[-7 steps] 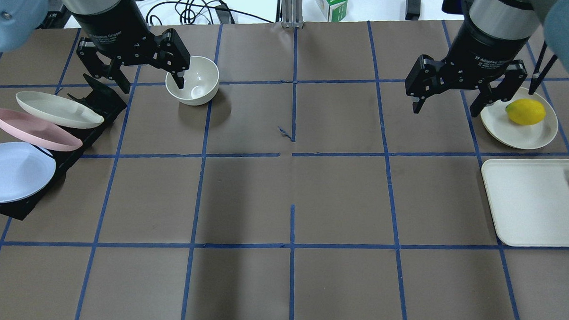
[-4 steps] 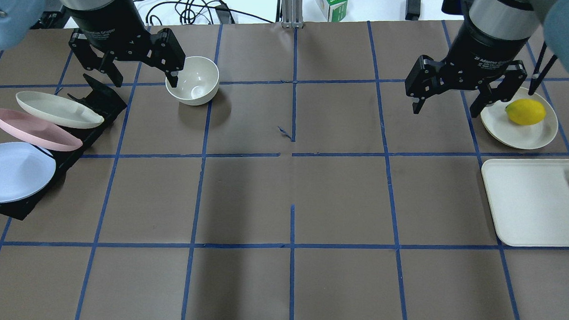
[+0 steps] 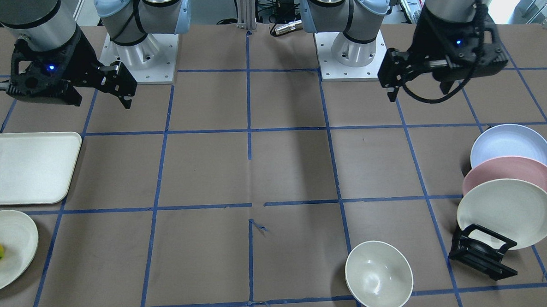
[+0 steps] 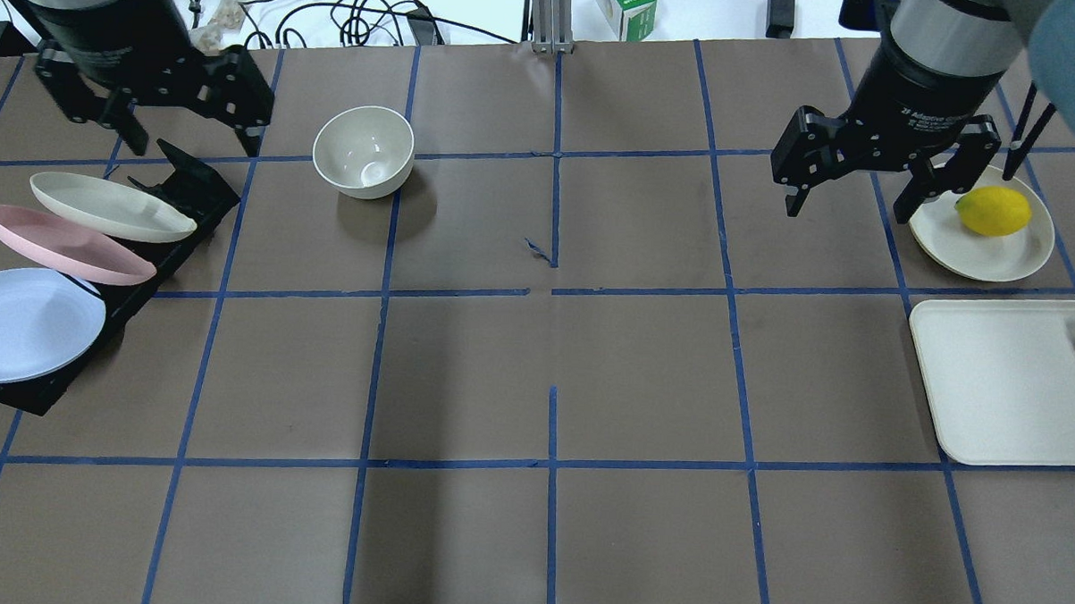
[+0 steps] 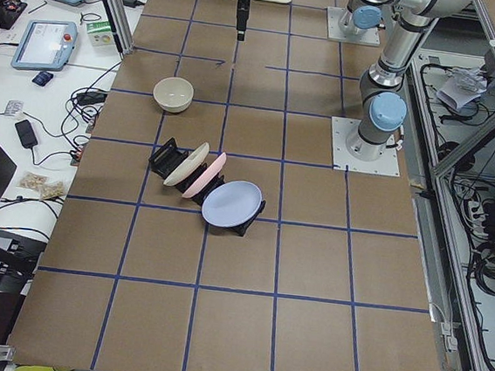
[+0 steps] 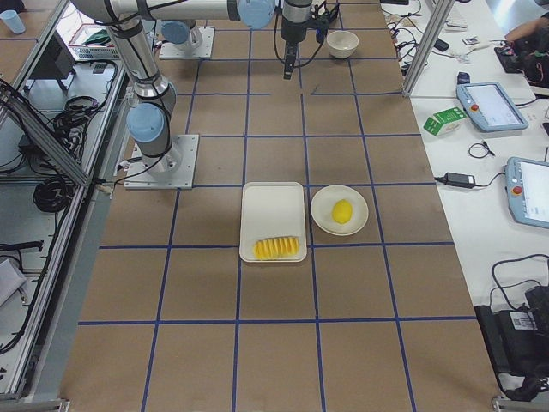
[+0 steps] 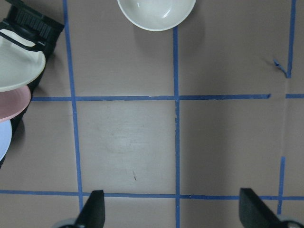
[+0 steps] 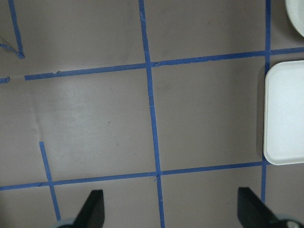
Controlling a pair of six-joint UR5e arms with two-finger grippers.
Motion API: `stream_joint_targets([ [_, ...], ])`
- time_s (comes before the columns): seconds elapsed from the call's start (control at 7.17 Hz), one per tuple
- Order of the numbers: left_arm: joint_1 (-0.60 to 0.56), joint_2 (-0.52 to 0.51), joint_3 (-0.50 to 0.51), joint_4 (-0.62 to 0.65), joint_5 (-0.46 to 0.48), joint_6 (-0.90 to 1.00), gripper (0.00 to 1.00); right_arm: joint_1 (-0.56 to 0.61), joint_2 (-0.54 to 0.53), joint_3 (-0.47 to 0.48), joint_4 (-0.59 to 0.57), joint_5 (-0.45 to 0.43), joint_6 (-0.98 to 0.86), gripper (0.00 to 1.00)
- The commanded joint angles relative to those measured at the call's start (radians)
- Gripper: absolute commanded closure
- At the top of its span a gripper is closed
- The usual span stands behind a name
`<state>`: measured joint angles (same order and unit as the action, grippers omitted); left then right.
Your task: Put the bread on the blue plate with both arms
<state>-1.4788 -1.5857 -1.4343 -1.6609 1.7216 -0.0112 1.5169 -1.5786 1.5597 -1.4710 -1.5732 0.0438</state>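
Currently bread (image 6: 276,248) lies crosswise on tray (image 6: 273,210); left end effector (image 4: 194,147), right end effector (image 4: 847,210) both wide

You've got a matt brown, paper-like table cover (image 4: 642,377), slightly creased, w/ blue tape lines (image 4: 460,465). Bowl (image 4: 364,151): glossy cream, highlights inside. Blue plate (image 4: 27,324), pink plate (image 4: 66,245), cream plate (image 4: 112,207): smooth, matt. Rack (image 4: 188,187): black, prob. plastic. Tray (image 4: 999,390): matt off-white. Bread (image 6: 276,248): ridged. Lemon (image 4: 992,211): smooth, faint sheen. Right arm (image 3: 32,16): silver metal shell.
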Motion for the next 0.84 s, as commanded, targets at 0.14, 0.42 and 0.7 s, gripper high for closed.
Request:
stream_joint_targets([
  [0.14,0.339,0.026,-0.046,-0.008,0.024,0.023,0.0,-0.206,0.0,0.011,-0.008,-0.005,-0.112,0.0],
  [0.42,0.53,0.004,-0.084,0.01,0.021,0.03,0.0,-0.424,0.009,0.014,-0.018,-0.01,-0.386,0.0],
  [0.7,0.79,-0.037,-0.182,0.074,-0.106,0.112,0.0,-0.567,0.124,0.032,-0.139,-0.013,-0.477,0.0],
])
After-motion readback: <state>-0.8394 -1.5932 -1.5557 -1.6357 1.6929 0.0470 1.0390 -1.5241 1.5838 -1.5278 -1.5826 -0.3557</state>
